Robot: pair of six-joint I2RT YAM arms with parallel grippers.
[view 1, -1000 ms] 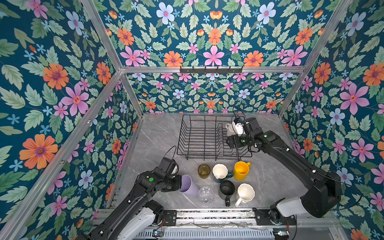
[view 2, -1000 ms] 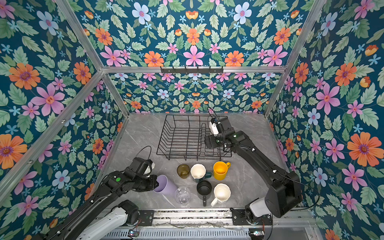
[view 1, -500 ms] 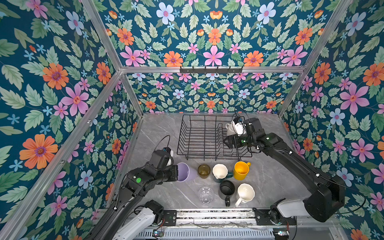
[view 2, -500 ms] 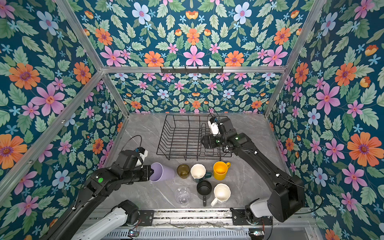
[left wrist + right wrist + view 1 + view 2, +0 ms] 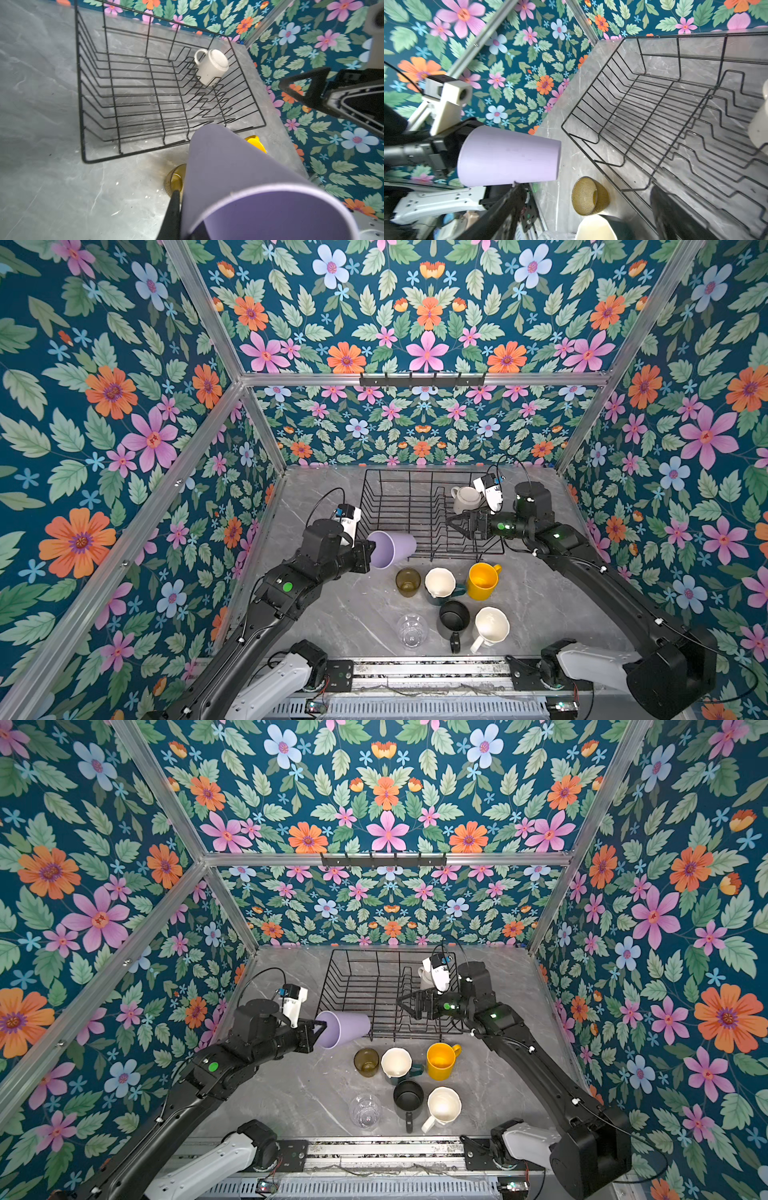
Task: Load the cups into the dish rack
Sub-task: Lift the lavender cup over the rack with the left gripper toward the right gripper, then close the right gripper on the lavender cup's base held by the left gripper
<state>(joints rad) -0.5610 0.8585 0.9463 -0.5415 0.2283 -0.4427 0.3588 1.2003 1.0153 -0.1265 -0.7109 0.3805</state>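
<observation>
the lavender tumbler (image 5: 392,548) hangs on its side in the air, clamped at the rim by the left gripper (image 5: 372,549), with its base pointing right, toward the front edge of the dish rack (image 5: 403,514). the left wrist view shows one finger (image 5: 174,207) outside the rim and the tip of the other inside it. that view shows a white mug (image 5: 212,66) base up, tilted on the rack's far right prongs. in a top view the right arm's camera half hides it. the right gripper (image 5: 453,524) hovers over the rack, jaws apart and empty. in front of the rack, the clear glass (image 5: 411,628) is faint against the table (image 5: 332,614).
</observation>
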